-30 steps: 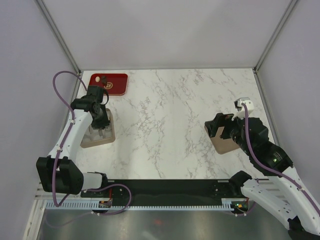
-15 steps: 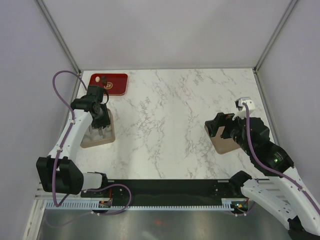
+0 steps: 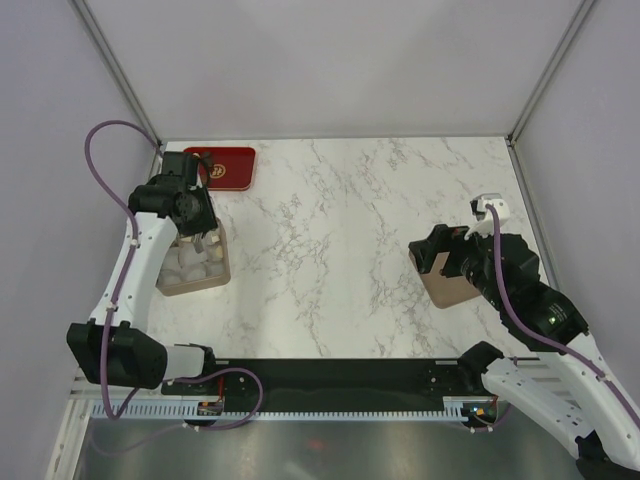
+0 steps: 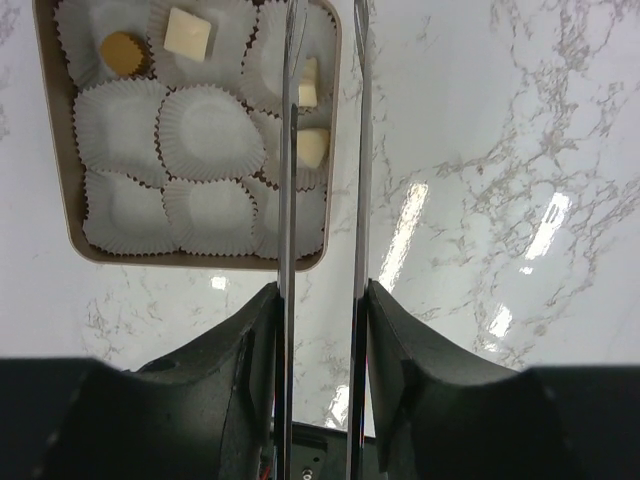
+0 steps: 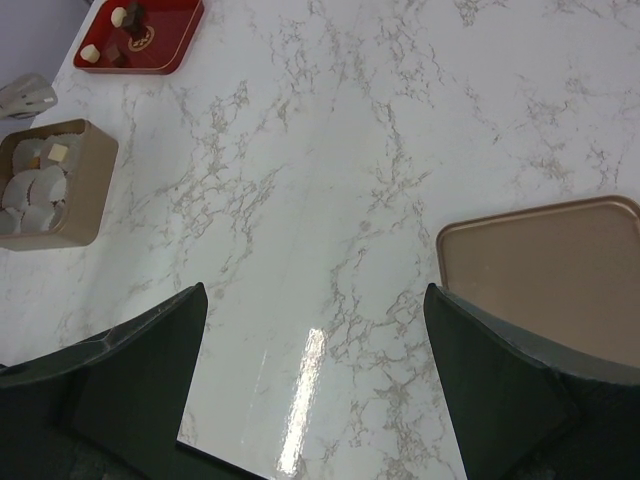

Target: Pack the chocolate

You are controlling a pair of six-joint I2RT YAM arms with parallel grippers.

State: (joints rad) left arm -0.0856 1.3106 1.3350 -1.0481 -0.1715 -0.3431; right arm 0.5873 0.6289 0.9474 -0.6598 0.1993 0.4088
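left claw (image 4: 325,20) hangs over the tan rounded box (image 4: 52,200) of white pleated paper cups (image 4: 205,130). its thin blades are parted, with nothing seen between them, though the tips run off frame. four small chocolate pieces (image 4: 188,33) sit in cups; more lie on the red rectangular tray (image 5: 165,40). right claw (image 5: 312,295) is spread wide and empty. for the next pick, straddle one piece squarely, close gently, then lower it into a vacant cup.

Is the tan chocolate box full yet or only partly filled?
Partly filled: the box holds a few chocolates, but several paper cups sit empty.
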